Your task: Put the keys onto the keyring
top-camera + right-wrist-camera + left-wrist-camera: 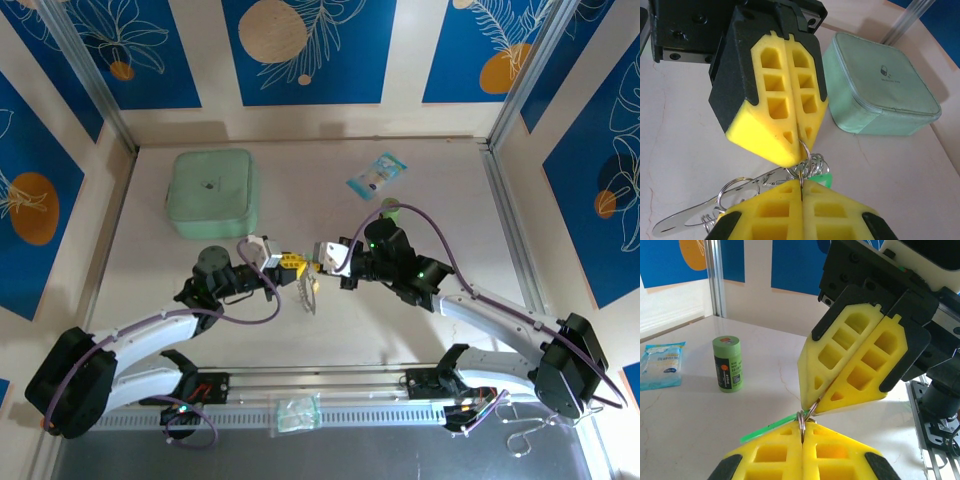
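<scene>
The surface is a pale, faintly veined tabletop (400,320). It is closed in by cream walls with blue panels (310,50) painted with white leaves and orange discs, and metal posts stand in the corners.

The two claws meet tip to tip above the middle of the table. The left claw (303,267) has its yellow pads (785,100) pressed together, and so does the right claw (321,267) — each is clamped on a different small wire loop. The rest of the bunch hangs just below the joined tips: several small silvery rings and a flat metal strip (685,217). One green key (821,180) sits in the bunch, touching the right claw's pads from the left claw's side. I cannot pick out a yellow key against the yellow pads.

Counted — two claws, one keyring and one green key. One mint-green zip pouch (212,192) lies beyond the left claw. One green cylinder (727,364) stands upright beyond the right claw, and one clear packet (376,176) lies farther off still. One small plastic bag (296,412) lies at the near edge, between the arm bases.
</scene>
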`<state>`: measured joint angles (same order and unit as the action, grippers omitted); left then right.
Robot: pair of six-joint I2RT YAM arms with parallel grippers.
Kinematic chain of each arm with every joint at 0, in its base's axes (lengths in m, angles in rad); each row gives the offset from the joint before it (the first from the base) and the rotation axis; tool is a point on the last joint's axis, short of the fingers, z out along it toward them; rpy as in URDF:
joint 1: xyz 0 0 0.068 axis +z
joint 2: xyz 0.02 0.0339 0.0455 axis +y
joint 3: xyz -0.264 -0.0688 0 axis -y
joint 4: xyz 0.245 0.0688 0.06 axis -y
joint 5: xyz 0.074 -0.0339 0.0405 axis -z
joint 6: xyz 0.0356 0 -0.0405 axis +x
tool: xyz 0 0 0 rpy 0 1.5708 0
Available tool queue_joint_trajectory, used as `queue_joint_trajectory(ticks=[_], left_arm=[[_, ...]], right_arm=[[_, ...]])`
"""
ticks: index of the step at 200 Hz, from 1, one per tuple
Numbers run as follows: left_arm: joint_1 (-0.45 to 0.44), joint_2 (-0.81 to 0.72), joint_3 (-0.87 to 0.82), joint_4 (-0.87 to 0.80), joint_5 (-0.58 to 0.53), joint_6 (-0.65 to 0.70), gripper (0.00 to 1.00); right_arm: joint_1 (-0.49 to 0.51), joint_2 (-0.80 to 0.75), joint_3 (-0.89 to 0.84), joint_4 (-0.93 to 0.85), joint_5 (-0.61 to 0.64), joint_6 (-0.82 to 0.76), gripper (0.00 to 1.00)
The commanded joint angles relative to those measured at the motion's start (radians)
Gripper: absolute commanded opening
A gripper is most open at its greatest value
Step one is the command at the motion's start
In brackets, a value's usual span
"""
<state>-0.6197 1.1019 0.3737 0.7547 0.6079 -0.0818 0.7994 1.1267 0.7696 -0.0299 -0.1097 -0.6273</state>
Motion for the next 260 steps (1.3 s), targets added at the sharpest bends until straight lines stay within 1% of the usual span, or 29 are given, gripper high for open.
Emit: queue_joint_trajectory(ticks=[1,29,49,68,77,89,109,129,144,154,170,195,224,242,260], left_arm=[[-0.009,-0.001,0.041,0.08,0.004,-0.021,0.0],[-0.009,0.012,0.033,0.132,0.006,-0.039,0.0],[-0.009,0.032,0.022,0.184,0.005,-0.06,0.0],[-0.008,0.055,0.009,0.236,0.011,-0.059,0.0],[-0.009,0.062,0.006,0.251,0.014,-0.051,0.0],[-0.009,0.071,-0.001,0.279,0.019,-0.038,0.0],[-0.009,0.091,-0.01,0.336,0.044,-0.005,0.0],[-0.011,0.1,-0.016,0.449,0.063,-0.009,0.0],[-0.01,0.098,-0.001,0.436,0.108,0.027,0.0],[-0.011,0.098,0.017,0.409,0.14,0.047,0.0],[-0.011,0.103,0.046,0.38,0.181,0.048,0.0],[-0.019,0.099,0.047,0.362,0.181,0.05,0.0],[-0.026,0.089,0.029,0.378,0.17,0.023,0.0],[-0.028,0.086,0.025,0.386,0.164,0.008,0.0],[-0.029,0.079,0.023,0.388,0.161,0.001,0.0]], right_arm=[[0.013,-0.013,-0.018,-0.045,-0.033,-0.037,0.0],[0.026,0.013,-0.016,-0.08,-0.068,-0.036,0.0],[0.025,0.012,-0.041,-0.05,-0.079,-0.01,0.0],[-0.001,-0.014,-0.085,0.021,-0.098,0.047,0.19],[-0.028,-0.036,-0.098,0.038,-0.13,0.082,0.24],[-0.075,-0.071,-0.105,0.039,-0.192,0.134,0.27],[-0.183,-0.118,-0.087,-0.011,-0.397,0.216,0.28],[-0.283,-0.121,-0.024,-0.101,-0.588,0.261,0.27],[-0.316,-0.112,0.023,-0.148,-0.662,0.272,0.27],[-0.318,-0.106,0.034,-0.139,-0.671,0.28,0.28],[-0.312,-0.095,0.031,-0.07,-0.666,0.321,0.28],[-0.295,-0.08,0.02,0.014,-0.612,0.342,0.28],[-0.252,-0.018,0.058,-0.025,-0.611,0.308,0.29],[-0.228,0.003,0.067,-0.016,-0.622,0.307,0.28],[-0.214,0.014,0.068,-0.012,-0.6,0.293,0.28]])
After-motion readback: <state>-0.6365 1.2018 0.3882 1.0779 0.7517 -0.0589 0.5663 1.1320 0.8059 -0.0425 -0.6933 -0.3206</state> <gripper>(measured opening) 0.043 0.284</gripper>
